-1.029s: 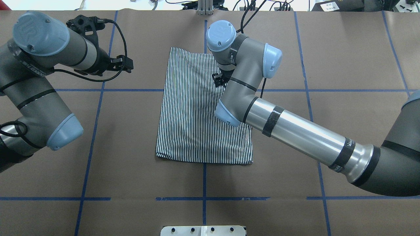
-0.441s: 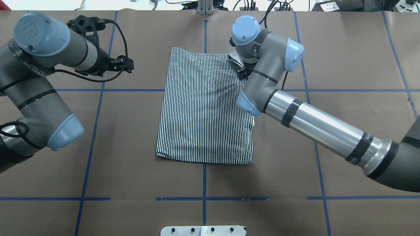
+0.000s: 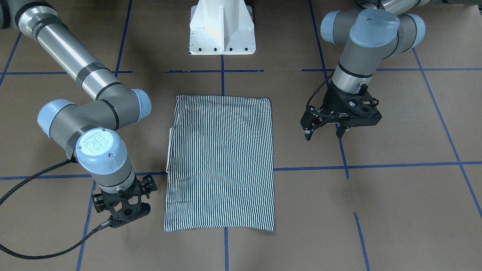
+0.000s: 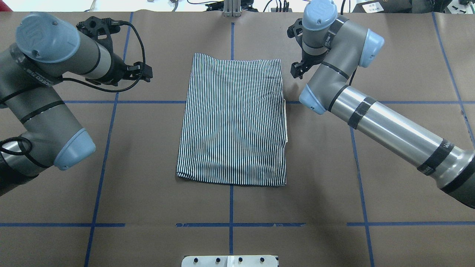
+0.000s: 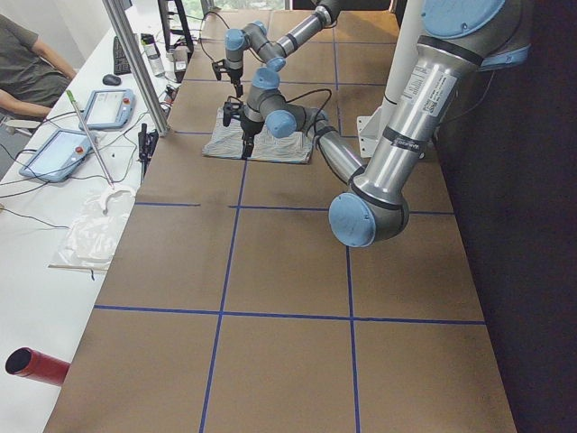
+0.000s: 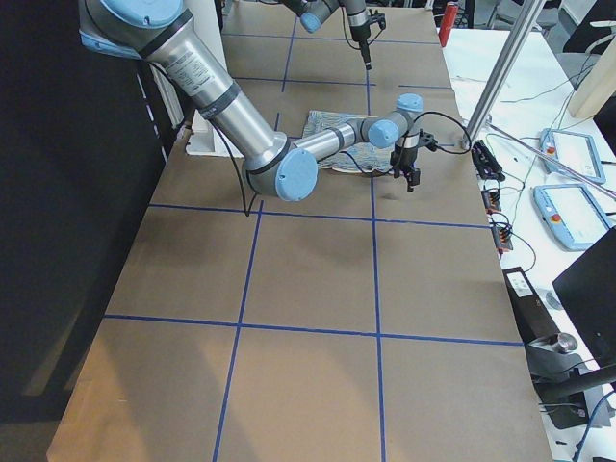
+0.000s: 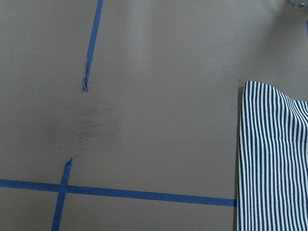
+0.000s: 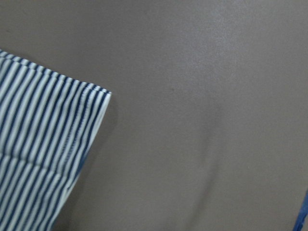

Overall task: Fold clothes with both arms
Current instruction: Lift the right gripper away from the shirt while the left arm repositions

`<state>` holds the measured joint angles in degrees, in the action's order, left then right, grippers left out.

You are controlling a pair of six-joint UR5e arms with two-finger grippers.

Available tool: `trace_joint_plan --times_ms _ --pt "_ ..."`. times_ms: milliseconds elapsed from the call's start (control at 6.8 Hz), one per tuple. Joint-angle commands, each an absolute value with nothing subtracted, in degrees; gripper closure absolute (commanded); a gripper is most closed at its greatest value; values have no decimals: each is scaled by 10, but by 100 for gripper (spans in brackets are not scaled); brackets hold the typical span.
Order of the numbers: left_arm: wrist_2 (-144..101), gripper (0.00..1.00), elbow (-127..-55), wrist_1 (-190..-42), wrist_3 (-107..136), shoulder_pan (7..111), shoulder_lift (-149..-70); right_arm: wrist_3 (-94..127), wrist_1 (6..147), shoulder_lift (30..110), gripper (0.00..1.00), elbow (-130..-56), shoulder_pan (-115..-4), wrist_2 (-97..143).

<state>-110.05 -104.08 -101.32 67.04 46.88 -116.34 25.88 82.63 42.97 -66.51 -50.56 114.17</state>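
Right gripper (image 4: 297, 70) has left shirt (image 4: 233, 118), jaws open; left gripper (image 3: 324, 134) parted, empty, unmoved.

We see the desk (image 4: 148, 155) brightly and evenly lit from above, faint soft shadows beneath the left arm (image 3: 354, 56) and right arm (image 3: 94, 113), a sheen on the right arm's silver tube, a blown-out white strip along the overhead view's top edge, and dimmer, greyer, slightly soft wrist views.
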Motion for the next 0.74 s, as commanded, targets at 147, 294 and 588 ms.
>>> trace_joint_plan --times_ms 147,294,588 --pt "-1142 0 -1105 -1006 883 414 -1146 345 940 482 0 -852 -509 1214" --pt "-1053 0 -1112 -956 956 337 -1145 388 940 512 0 -905 -504 1229" --pt "-994 0 -1101 -916 1069 237 -1166 478 933 559 0 -985 -473 1230"
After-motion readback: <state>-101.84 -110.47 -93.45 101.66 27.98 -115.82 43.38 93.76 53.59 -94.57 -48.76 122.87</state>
